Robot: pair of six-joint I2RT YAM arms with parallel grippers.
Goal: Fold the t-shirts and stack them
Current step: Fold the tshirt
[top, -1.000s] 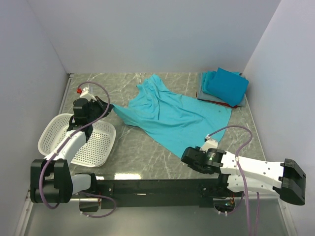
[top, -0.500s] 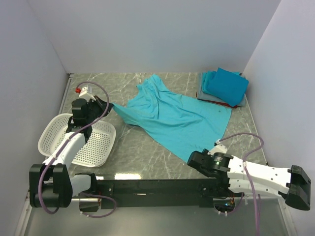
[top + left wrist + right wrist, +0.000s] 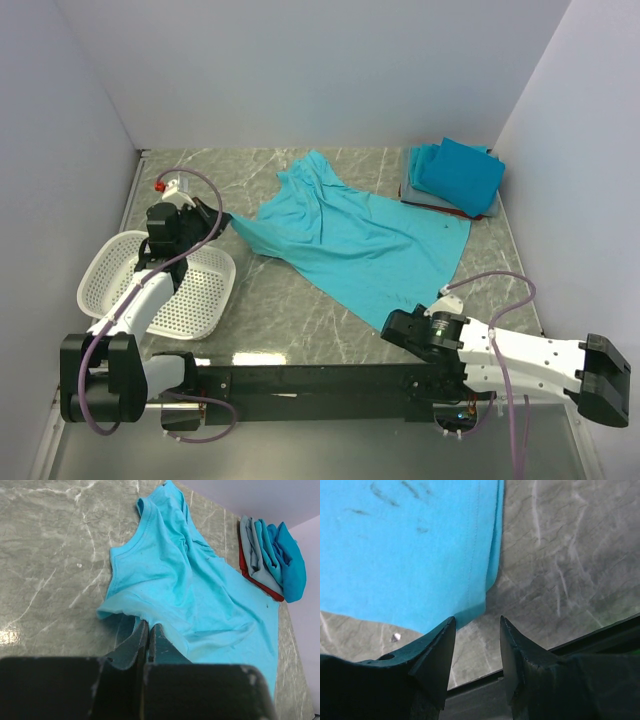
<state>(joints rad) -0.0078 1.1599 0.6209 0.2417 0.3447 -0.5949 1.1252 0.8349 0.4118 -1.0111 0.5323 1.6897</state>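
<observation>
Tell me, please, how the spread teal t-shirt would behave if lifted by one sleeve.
Probably floppy: the teal t-shirt lies creased and flat, so it would sag from the left gripper shut on its sleeve. Likely light, being thin cloth; its hem may drag.

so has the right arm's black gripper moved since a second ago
Yes. The right gripper moved down and slightly right, closing in on the near corner of the spread bright teal t-shirt.
</observation>
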